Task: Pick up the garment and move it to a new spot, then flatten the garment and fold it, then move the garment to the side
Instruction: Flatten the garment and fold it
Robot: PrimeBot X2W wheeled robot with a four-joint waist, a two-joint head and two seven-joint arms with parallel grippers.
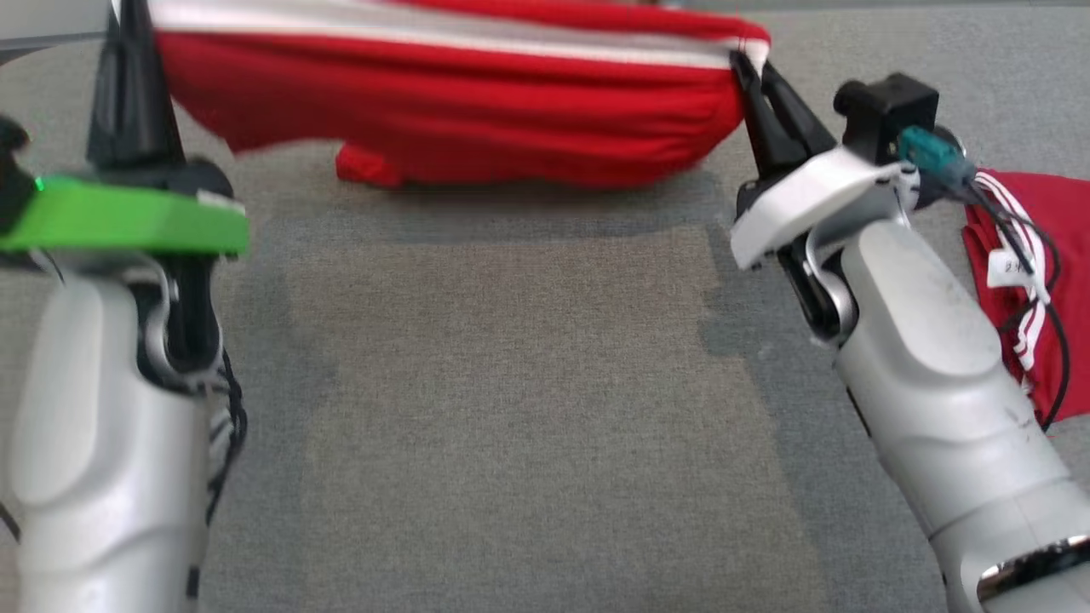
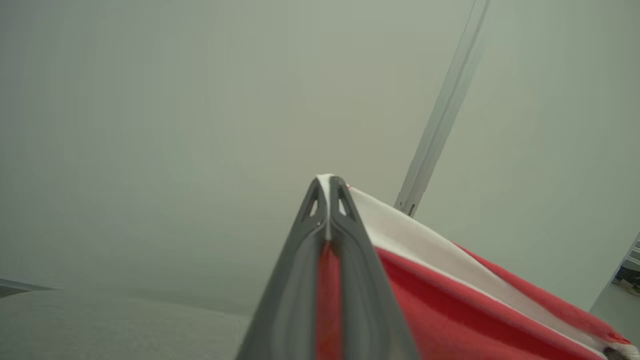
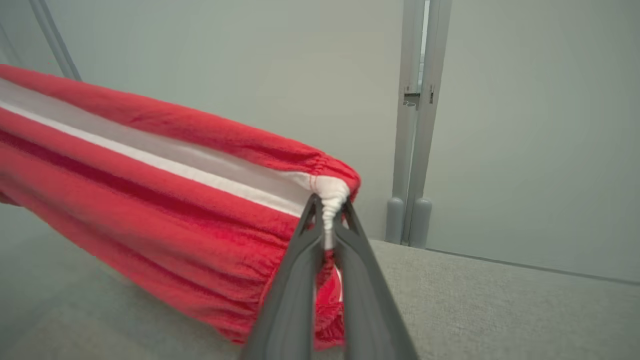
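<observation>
**Item:** garment (image 1: 460, 111), red with a white band.

**Location:** hung above the far part of the tabletop (image 1: 528, 409). Its lower folds sagged close to the tabletop; whether they touched it could not be told.

**Held by:**
- The left hand (image 2: 329, 187) was clamped on the white-banded edge at one end.
- The right hand (image 1: 751, 72) was clamped on the bunched white edge at the other end.

**Reason, as judged:** the edge stood taut between the two hands so the cloth would hang straight, ready to be laid flat on the tabletop and folded.

**Also on the tabletop:** a second red garment (image 1: 1022, 264), white-striped and folded at the tabletop's right side, apart from the held one.
</observation>
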